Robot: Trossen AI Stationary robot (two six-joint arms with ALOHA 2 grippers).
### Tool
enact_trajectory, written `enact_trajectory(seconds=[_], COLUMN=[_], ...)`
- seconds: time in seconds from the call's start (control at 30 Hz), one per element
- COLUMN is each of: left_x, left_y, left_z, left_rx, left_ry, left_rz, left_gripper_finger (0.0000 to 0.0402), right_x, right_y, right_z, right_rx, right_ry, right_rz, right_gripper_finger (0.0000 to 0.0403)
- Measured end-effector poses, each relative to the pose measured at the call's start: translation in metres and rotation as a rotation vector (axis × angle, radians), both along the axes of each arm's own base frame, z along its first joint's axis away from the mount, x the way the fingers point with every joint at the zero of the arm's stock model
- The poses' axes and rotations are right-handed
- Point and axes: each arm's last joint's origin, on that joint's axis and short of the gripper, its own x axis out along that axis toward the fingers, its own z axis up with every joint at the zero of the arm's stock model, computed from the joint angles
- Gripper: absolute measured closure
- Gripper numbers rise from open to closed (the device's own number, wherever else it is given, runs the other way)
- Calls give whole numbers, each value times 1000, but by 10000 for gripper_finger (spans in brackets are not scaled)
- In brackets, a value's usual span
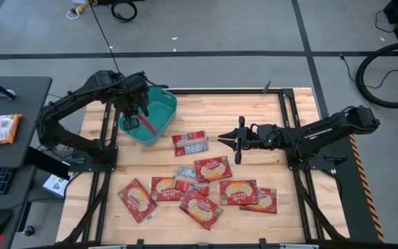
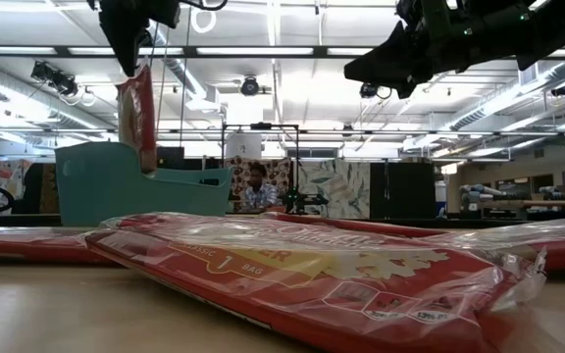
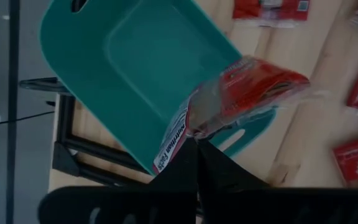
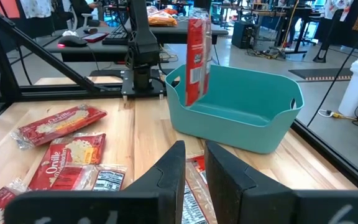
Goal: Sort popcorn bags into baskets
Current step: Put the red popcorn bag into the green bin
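From the high view, the left gripper (image 1: 142, 119) hangs over the teal basket (image 1: 159, 104), which sits near the far left corner of the bench (image 1: 296, 200). It's pinched tight on one popcorn bag (image 1: 148, 124), and that bag dangles over the basket's near side, partly over the rim. The right gripper (image 1: 228, 139) is parked above the middle of the bench, near the right half, jaws only a little apart and nothing in them. The rest of the loose bags (image 1: 213, 168) are spread across the near half, some overlapping.

Low view: the held bag (image 2: 143, 108) hangs straight down from the left gripper (image 2: 130, 59), lower end dipping just behind the basket (image 2: 116, 186) wall. A big bag (image 2: 312, 270) fills the foreground.

Left wrist view: the fingers are closed on a top edge of the bag (image 3: 241, 93), and the basket (image 3: 154, 68) floor looks bare beneath it, though I can't see all of it.

Right wrist view: the right arm's own fingers (image 4: 169, 174) stand narrowly parted and empty. Beyond them the bag (image 4: 196, 59) hangs upright at the basket (image 4: 241, 112) wall closest to the left arm's base.

My take on doing the drop well: nudge further over the basket's middle before letting go, since the bag sits close to the rim and could catch on the wall and flop outside. Lowering it a bit first should help it land flat.
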Motion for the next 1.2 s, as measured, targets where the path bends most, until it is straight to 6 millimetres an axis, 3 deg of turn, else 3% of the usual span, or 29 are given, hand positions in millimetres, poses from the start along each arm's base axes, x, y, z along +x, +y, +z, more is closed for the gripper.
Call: enact_trajectory(seconds=[0.37, 0.7, 1.2], left_x=[0, -7, -6], left_y=[0, 12, 8], left_z=[-1, -21, -38], left_rx=[3, 33, -158], left_ry=[1, 125, 93], left_rz=[22, 46, -6], left_gripper_finger=[401, 401, 401], right_x=[0, 0, 0], right_y=[1, 1, 1], right_z=[0, 0, 0], right_rx=[6, 13, 13], right_ry=[-1, -2, -2], right_rz=[2, 2, 2], right_gripper_finger=[337, 337, 337])
